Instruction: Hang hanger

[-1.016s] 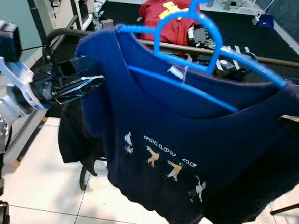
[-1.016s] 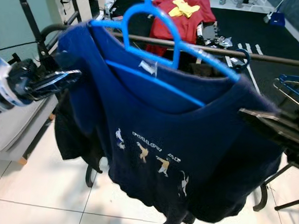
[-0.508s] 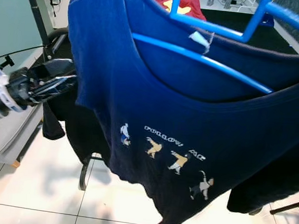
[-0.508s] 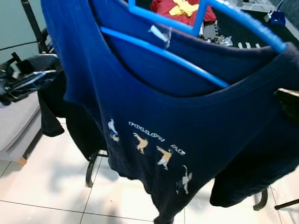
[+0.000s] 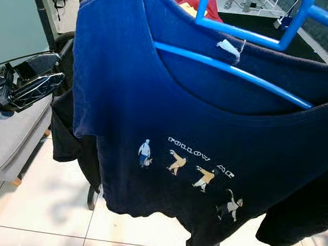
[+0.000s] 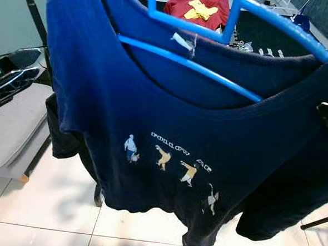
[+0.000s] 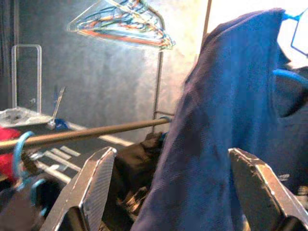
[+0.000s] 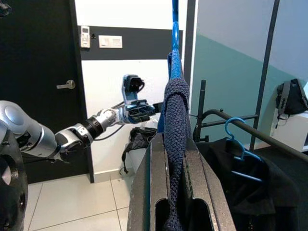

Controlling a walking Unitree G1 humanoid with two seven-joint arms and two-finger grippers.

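A navy T-shirt (image 5: 181, 118) with small printed figures hangs on a blue plastic hanger (image 5: 234, 71), held up close in front of me. The hanger's hook rises out of the eye views. My right gripper (image 8: 174, 144) is shut on the shirt-covered shoulder end of the blue hanger (image 8: 175, 53), at the shirt's right side. My left gripper (image 5: 27, 87) is open, off to the left and apart from the sleeve. In the left wrist view its fingers (image 7: 96, 183) stand wide, with the shirt (image 7: 226, 110) ahead and the brown clothes rail (image 7: 86, 134) beyond.
Black garments (image 5: 68, 134) hang behind the shirt, low on the left. A dark rack rail (image 8: 250, 127) carries another blue hanger (image 8: 238, 132). A bundle of wire hangers (image 7: 120, 24) hangs high. A grey padded bench (image 5: 7, 141) stands left, and a red garment (image 6: 199, 5) lies beyond.
The shirt on its hanger has risen and come nearer, so the hook has left the eye views. My left gripper has drawn back to the left, away from the sleeve.
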